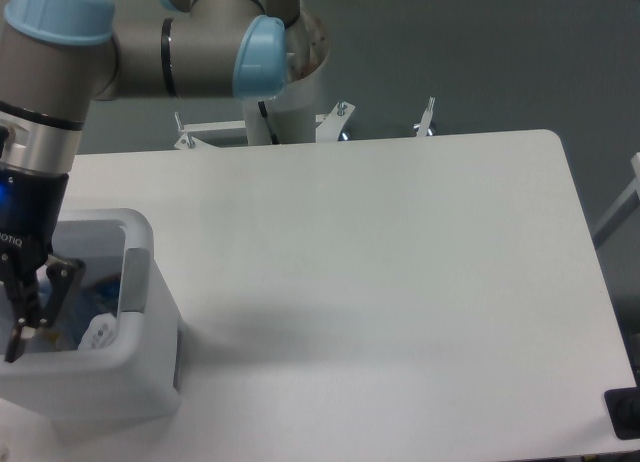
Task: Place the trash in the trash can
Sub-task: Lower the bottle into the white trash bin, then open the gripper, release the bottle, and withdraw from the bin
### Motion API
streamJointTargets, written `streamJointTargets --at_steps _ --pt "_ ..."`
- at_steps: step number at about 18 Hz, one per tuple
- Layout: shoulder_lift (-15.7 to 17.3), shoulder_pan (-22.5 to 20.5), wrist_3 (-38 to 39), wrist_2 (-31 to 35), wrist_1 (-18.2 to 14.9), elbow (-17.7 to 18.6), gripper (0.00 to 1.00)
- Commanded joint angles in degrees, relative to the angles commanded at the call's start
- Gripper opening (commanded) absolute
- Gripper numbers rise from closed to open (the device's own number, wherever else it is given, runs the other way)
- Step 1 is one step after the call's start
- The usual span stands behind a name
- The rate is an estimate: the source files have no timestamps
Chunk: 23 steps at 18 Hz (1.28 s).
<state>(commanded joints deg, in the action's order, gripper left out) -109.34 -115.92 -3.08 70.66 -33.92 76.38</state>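
The trash can (138, 282) is a white bin with a thick rim and a grey side strip, standing at the table's left front. My gripper (38, 312) hangs inside its opening, partly cut off by the left edge of the picture. Its dark fingers (64, 278) stand apart, and I see nothing held between them. On the bin's floor lies a crumpled white piece of trash (100, 332). Just behind it is a dim bluish, clear shape (96, 302), too dark to make out.
The white table (380, 262) stretches to the right of the bin, with its rounded far corner at the upper right. The robot's base column (285, 102) stands behind the table's far edge, beside some metal brackets (425, 117).
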Motion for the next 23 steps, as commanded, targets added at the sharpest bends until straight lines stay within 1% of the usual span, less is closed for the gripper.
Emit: streamJointTargets --at_steps 3,6,8,9,11,13,14,16,18,20,23 --pt "1.58 -4.65 -0.26 6.05 -0.35 0.44 1.0" --pt "2.02 -7.38 -1.48 12.64 -0.35 2.81 1.0" --pt "3.6 -8.96 -5.6 18.43 -0.7 3.25 1.0" --pt "3.86 -10.28 -7.89 20.64 -0.62 4.47 1.0" --pt "4.57 -11.95 -12.11 22.67 -0.62 6.05 1.0" --pt "6.23 -15.54 -16.76 23.73 -0.79 8.95 1.0" --pt "7.28 -17.39 -20.61 23.73 -1.31 10.62 1.0" --pt "10.09 -21.52 -31.15 23.47 -3.16 13.78 1.0" --pt "12.99 -24.6 -39.95 23.3 -5.87 16.42 1.0" --pt "15.11 -28.03 -47.34 23.03 -9.56 18.01 1.0" --pt "16.87 -31.46 -56.75 22.24 -15.19 18.72 1.0"
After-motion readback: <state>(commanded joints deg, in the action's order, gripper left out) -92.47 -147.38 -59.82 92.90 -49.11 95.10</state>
